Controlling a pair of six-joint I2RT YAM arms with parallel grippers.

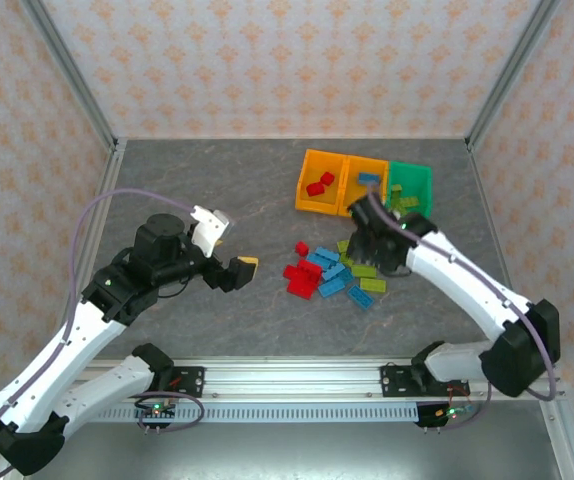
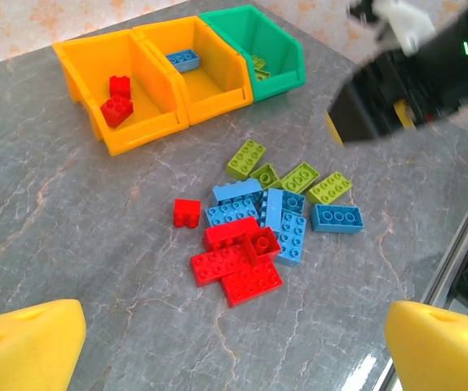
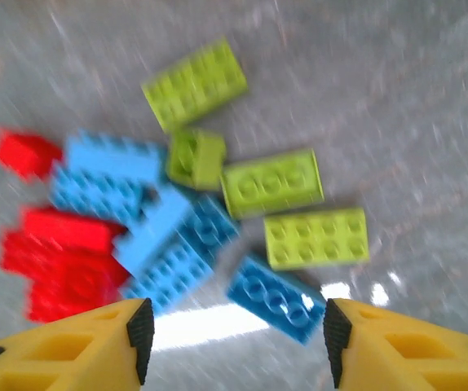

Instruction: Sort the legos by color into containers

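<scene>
So, left gripper (image 1: 239,270): jaws wide apart, empty, well left of the pile.
Legos (image 1: 329,275): red, blue and yellow-green, heaped on the grey table (image 1: 207,190); a few lay in the bins.
Containers (image 1: 363,184): orange, orange, green, just behind the pile.
Right gripper (image 3: 236,326): jaws apart, empty, over the pile, hiding its right edge from above.

The containers (image 2: 187,114) are being shown joined in a row at the top. Two red bricks (image 2: 118,102) are being held by the left orange bin (image 2: 140,138), one blue brick (image 2: 183,59) by the middle orange bin (image 2: 218,102), and yellow-green bricks (image 2: 258,63) by the green bin (image 2: 281,81). The loose legos (image 2: 254,236), red, blue and yellow-green, are being borne in a cluster by the grey table (image 2: 71,220). The left gripper (image 2: 234,342) is being shown spread wide, with its yellow fingertips (image 2: 30,338) at the bottom corners.
</scene>
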